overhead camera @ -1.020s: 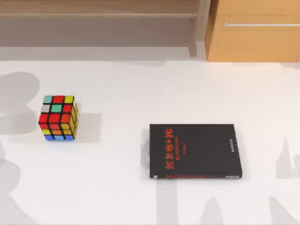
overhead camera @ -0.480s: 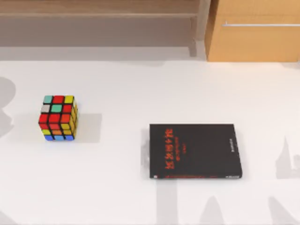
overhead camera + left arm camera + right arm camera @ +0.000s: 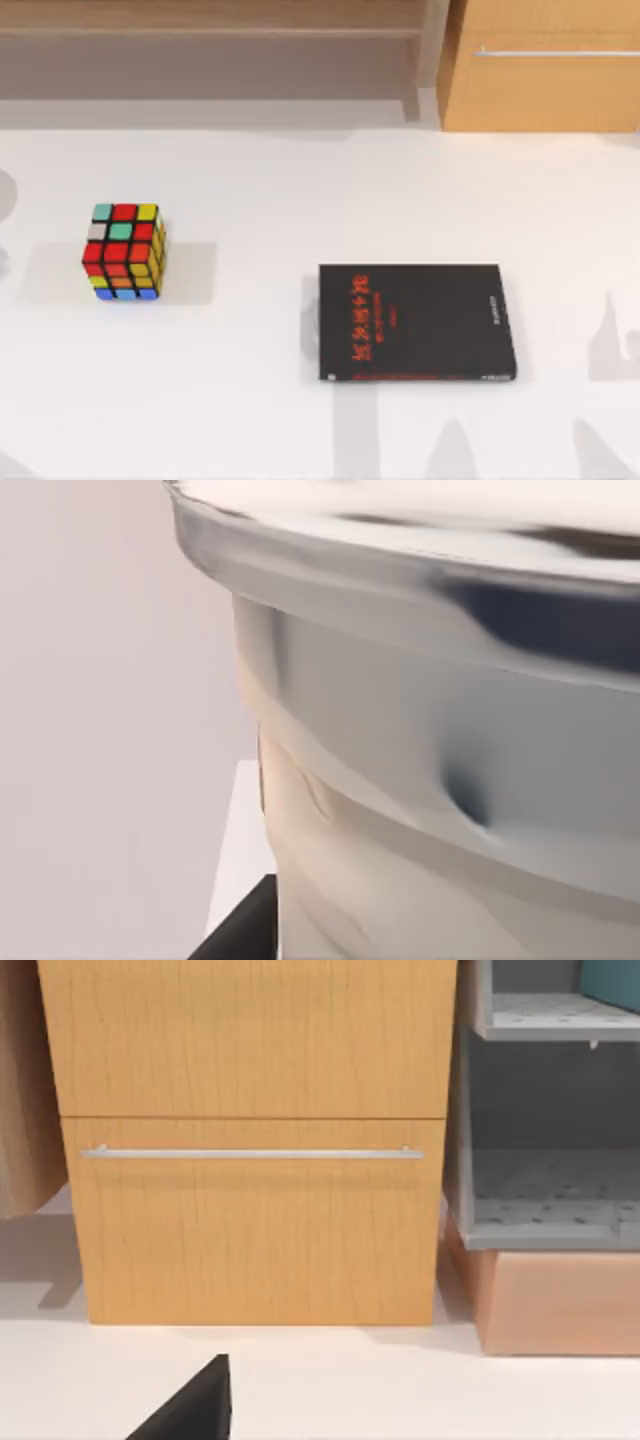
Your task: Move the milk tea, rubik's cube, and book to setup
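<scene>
Gripper of my left arm carries the milk tea [image 3: 450,780], a thin, crushable cup; grip unseen; hold mid-wall gently.

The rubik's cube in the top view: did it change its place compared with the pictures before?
No. The rubik's cube sits at the same spot left of the book, with the same faces showing.

White table [image 3: 300,190]: rubik's cube [image 3: 124,252], book [image 3: 417,322].

I see red lettering on the black book's [image 3: 417,322] cover, but I cannot read it.
</scene>
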Action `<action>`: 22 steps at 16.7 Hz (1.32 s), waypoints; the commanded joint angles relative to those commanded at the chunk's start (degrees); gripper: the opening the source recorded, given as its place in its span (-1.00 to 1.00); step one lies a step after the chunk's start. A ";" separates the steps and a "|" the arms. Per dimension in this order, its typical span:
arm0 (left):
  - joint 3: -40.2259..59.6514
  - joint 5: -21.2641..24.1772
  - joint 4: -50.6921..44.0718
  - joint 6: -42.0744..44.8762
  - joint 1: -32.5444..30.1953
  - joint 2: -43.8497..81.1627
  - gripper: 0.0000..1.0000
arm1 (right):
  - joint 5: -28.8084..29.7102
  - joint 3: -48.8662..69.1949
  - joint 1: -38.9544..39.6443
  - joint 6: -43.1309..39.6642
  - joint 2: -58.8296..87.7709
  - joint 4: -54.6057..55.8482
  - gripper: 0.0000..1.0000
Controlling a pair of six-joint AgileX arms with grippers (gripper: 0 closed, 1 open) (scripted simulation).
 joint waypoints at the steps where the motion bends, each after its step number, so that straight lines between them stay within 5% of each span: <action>1: -0.05 0.02 0.71 -0.01 0.02 0.67 -1.00 | 0.00 0.00 0.00 0.00 0.00 0.00 1.00; 6: -0.10 0.04 1.31 -0.01 0.03 1.25 -1.00 | 0.00 0.00 0.00 0.00 0.00 0.00 1.00; 19: -0.10 0.04 1.31 -0.01 0.03 1.25 0.96 | 0.00 0.00 0.00 0.00 0.00 0.00 1.00; 22: -0.10 0.04 1.31 -0.01 0.03 1.25 1.00 | 0.00 0.00 0.00 0.00 0.00 0.00 1.00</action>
